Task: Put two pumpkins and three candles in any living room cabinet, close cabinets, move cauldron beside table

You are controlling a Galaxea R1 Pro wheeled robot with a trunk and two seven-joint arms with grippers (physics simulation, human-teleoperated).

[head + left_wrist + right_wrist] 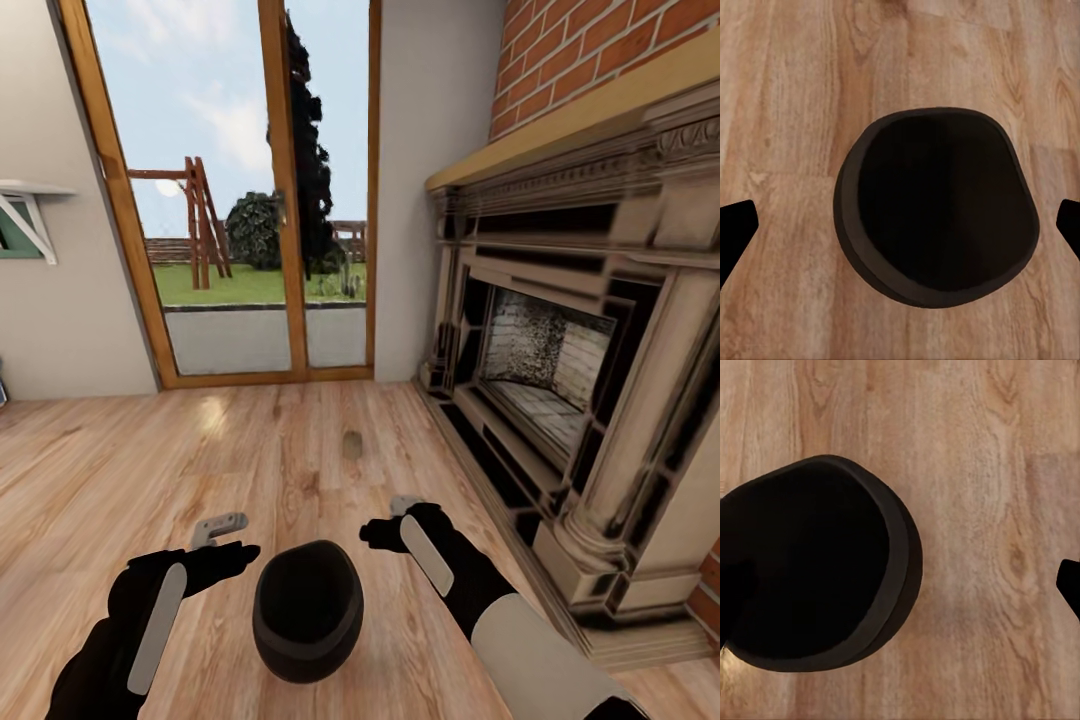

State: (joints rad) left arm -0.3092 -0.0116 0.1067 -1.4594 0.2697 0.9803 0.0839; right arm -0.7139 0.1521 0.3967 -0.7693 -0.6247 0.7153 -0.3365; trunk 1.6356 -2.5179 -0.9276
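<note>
The cauldron (307, 610), a squat black pot with a wide dark mouth, stands on the wood floor right in front of me, between my two arms. My left gripper (228, 542) is open just left of it; in the left wrist view the cauldron (937, 206) lies below, between the spread fingertips (735, 225). To the pot's right my right gripper (392, 518) is open too, and the right wrist view has the cauldron (814, 566) off to one side of a fingertip (1071, 585). Neither gripper holds anything. Pumpkins, candles and cabinet are out of view.
A stone-and-brick fireplace (590, 380) fills the right side, its hearth base reaching close to my right arm. Glass patio doors (250, 190) stand straight ahead, and a white wall shelf (30, 205) at the far left. A small brownish spot (352, 443) marks the floor ahead.
</note>
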